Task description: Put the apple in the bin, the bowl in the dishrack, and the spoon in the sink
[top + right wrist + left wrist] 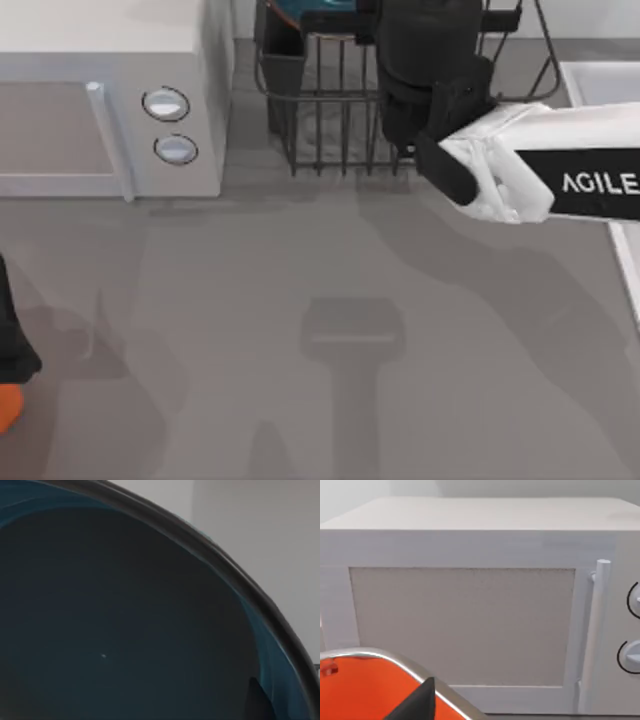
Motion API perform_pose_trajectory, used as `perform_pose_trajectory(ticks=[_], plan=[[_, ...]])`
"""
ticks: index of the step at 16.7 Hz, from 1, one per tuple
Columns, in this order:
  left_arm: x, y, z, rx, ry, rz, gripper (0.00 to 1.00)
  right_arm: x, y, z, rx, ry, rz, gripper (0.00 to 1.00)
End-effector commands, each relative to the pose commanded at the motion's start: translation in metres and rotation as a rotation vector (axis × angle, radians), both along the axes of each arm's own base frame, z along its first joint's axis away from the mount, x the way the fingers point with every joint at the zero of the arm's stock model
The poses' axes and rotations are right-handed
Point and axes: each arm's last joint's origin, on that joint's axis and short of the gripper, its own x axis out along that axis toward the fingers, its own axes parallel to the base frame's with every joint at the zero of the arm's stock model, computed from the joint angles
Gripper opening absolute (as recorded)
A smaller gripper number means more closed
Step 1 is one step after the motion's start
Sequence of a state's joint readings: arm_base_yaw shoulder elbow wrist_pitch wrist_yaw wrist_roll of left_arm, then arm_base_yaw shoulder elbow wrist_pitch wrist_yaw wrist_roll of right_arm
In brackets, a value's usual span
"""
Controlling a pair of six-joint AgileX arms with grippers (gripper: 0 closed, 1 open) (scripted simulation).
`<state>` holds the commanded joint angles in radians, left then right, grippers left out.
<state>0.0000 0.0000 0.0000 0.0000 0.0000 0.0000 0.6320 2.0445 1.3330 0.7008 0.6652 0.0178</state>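
Observation:
The deep-blue bowl (pixel 125 620) sits very close to the right wrist camera, tilted, its dark rim (pixel 235 580) curving across the view. From above, an edge of the bowl (pixel 292 10) shows over the black wire dishrack (pixel 330 120) at the back. My right gripper (pixel 385 25) hangs over the rack, shut on the bowl, with one fingertip (pixel 260 700) inside the rim. My left gripper (pixel 10 350) waits at the table's left edge above the orange bin (pixel 360 690). The white-rimmed sink (pixel 600 80) lies at the far right. The apple and the spoon are out of view.
A white microwave (pixel 100 100) with two round knobs (pixel 166 104) stands at the back left, right beside the dishrack. It faces the left wrist camera, its door handle (pixel 600 630) upright. The bin has a metal rim (pixel 395 656). Grey tabletop (pixel 320 330) spreads across the middle and front.

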Motion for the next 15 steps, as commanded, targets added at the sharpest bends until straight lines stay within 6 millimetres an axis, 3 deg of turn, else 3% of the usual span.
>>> perform_pose_trajectory(ticks=[13, 15], plan=[[0.0000, 0.0000, 0.0000, 0.000, 0.000, 0.000, 1.00, 0.0000, 0.0000, 0.0000, 0.000, 0.000, 0.000, 0.98], [0.0000, 0.0000, 0.0000, 0.000, 0.000, 0.000, 1.00, 0.0000, 0.0000, 0.0000, 0.000, 0.000, 0.000, 1.00]])
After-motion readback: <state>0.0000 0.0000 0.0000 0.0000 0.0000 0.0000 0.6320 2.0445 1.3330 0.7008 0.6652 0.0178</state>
